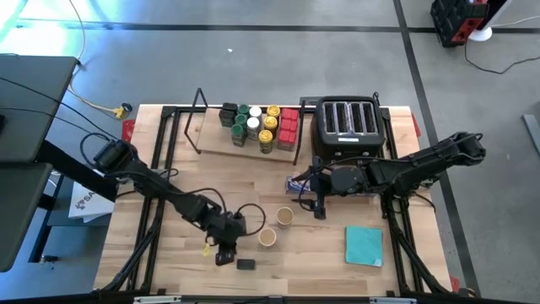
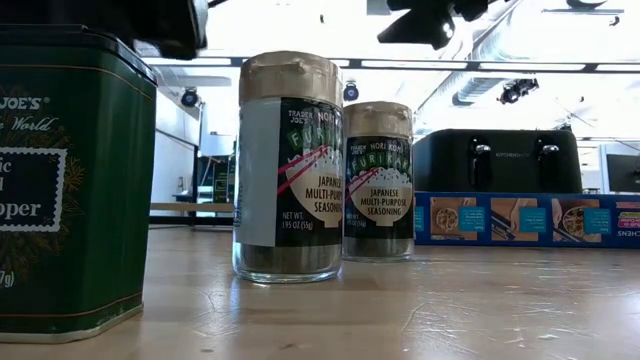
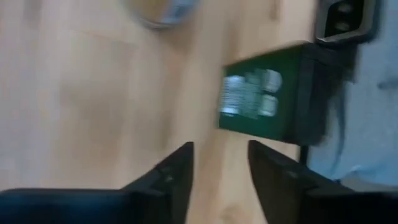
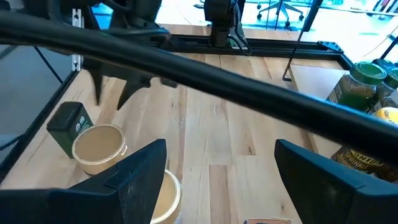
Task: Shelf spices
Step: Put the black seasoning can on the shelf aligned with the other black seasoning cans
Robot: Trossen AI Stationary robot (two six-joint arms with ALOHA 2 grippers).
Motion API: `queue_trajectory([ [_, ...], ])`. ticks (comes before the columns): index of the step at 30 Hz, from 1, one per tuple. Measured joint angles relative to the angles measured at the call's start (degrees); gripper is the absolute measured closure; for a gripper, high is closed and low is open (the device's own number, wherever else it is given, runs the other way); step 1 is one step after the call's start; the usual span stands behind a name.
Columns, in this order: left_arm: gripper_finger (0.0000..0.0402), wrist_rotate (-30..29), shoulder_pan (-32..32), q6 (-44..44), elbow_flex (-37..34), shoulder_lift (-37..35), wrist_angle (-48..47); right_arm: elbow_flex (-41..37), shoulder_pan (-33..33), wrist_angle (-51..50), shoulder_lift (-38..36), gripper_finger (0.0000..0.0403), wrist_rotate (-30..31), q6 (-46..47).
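A dark green spice tin point(image 1: 245, 264) stands near the table's front edge, also seen in the left wrist view point(image 3: 267, 102) and the low view point(image 2: 70, 180). Two tan-lidded jars point(image 1: 284, 217) point(image 1: 267, 238) stand upright just right of it. My left gripper point(image 1: 224, 253) point(image 3: 221, 168) hovers beside the tin's left, open, with nothing between its fingers. My right gripper point(image 1: 319, 204) point(image 4: 233, 171) hangs open over the table's middle. More spices point(image 1: 257, 127) stand on the shelf's wooden board point(image 1: 215, 139) at the far side.
A black toaster point(image 1: 348, 127) stands right of the shelf, with a long blue box point(image 1: 301, 181) lying in front of it. A teal pad point(image 1: 364, 246) lies at the front right. Bare wood stretches between the shelf and the jars.
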Motion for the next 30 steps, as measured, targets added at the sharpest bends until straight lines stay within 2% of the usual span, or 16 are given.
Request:
queue_trajectory([
  [4, 0.0205, -0.1, -3.9, 0.6, 0.0, 0.4, 3.3, 0.0, 1.4, 0.1, 0.0, 0.0107, 0.0, 3.5],
  [7, 0.0189, -4.0, -8.8, 0.8, 0.0, 0.6, 4.7, 0.0, 3.6, 0.3, 0.0, 0.0107, 0.0, 7.3],
  [10, 0.0188, -13.7, -14.0, -1.8, 0.0, 0.7, 5.0, 0.0, 6.7, 0.9, 0.0, 0.0107, 2.6, 10.2],
  [16, 0.019, -35.1, -21.7, -3.6, 0.0, 0.9, 5.9, 0.0, 13.6, 1.3, 0.0, 0.0107, 13.7, 13.8],
  [19, 0.019, -41.3, -23.0, -1.3, 0.1, 1.7, 7.4, 0.0, 16.3, 1.3, 0.0, 0.0107, 17.2, 15.3],
  [30, 0.0182, -40.2, -20.7, 1.1, 0.0, 3.9, 9.5, 0.0, 20.8, 1.3, 0.0, 0.0107, 24.3, 16.6],
])
